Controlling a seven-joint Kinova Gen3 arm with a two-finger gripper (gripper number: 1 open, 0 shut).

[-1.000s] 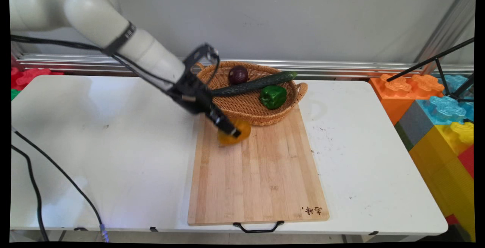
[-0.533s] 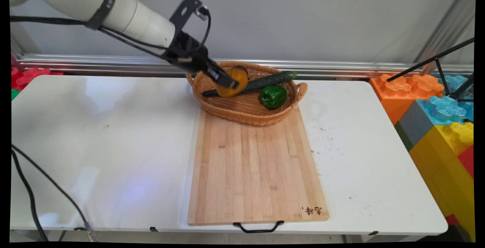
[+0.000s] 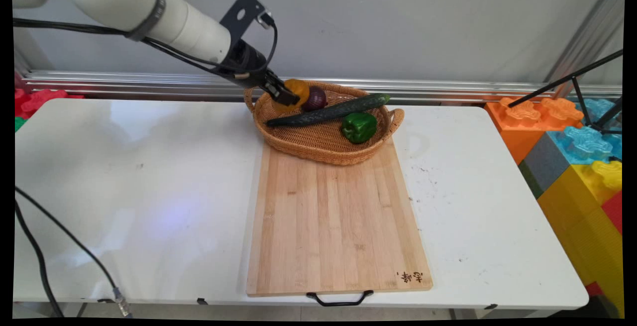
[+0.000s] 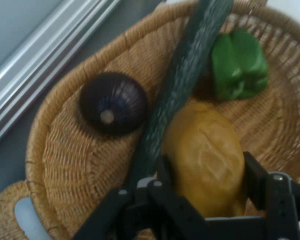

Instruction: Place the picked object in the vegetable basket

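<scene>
Gripping orange bell pepper (image 4: 206, 160) over basket (image 3: 318, 148), pincer (image 4: 205, 187) clamped

White table (image 3: 149, 166) carries a wooden cutting board (image 3: 338, 226) (black handle at its near edge). Coloured toy blocks (image 3: 572, 137) stand right of the table, with black tripod legs (image 3: 567, 79) above them.

One basket (image 3: 323, 142), one cucumber (image 3: 328, 111), one onion (image 3: 315, 99), two peppers (image 3: 358, 127).
</scene>
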